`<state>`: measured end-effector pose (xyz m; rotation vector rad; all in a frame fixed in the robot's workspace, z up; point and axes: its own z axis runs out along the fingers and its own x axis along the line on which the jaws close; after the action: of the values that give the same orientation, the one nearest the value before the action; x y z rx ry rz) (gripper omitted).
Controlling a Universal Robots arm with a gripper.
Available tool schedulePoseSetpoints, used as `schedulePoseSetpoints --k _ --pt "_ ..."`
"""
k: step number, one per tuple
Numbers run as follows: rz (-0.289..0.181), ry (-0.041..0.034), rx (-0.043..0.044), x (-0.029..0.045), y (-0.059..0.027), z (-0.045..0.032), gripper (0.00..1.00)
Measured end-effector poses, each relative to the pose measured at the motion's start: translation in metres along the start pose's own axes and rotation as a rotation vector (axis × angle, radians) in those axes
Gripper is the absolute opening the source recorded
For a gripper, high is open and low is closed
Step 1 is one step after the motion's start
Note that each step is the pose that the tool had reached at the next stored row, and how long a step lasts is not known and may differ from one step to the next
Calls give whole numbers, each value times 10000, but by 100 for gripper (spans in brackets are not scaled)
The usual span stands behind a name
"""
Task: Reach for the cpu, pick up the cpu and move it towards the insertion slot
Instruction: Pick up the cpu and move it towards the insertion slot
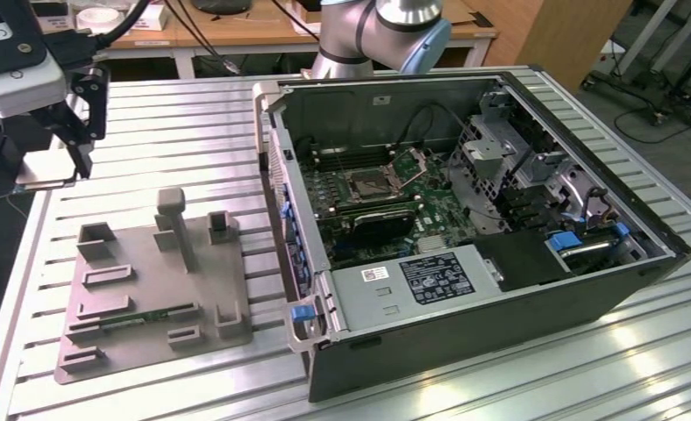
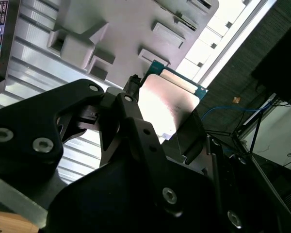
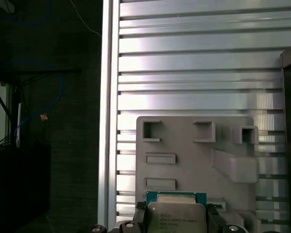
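Note:
My gripper (image 1: 55, 162) hangs above the table's far corner at the exterior view's left, shut on the cpu (image 1: 41, 182). In that view the chip is a thin flat plate between the black fingers (image 1: 83, 149). In the second wrist view the cpu (image 2: 170, 103) shows its silvery top and green edge, clamped by its two sides. The first wrist view has the cpu (image 3: 177, 217) above the grey fixture. The insertion slot (image 1: 366, 185) is the square metal-framed socket on the motherboard inside the open computer case, with its bracket (image 1: 414, 161) raised. It lies well off towards the exterior view's right.
A grey moulded fixture (image 1: 146, 281) with posts and pockets lies on the ribbed metal table (image 1: 181, 132), below the gripper, and holds a green memory strip (image 1: 146, 317). The open computer case (image 1: 603, 289) has tall walls around the board. The table edge (image 3: 104, 121) borders dark floor.

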<state>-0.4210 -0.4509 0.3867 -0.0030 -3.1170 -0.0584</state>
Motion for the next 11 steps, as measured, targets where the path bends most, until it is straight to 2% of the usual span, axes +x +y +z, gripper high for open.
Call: schedulePoseSetpoints --k 11 --pt "0 -1 0 -44 0 -1 55"
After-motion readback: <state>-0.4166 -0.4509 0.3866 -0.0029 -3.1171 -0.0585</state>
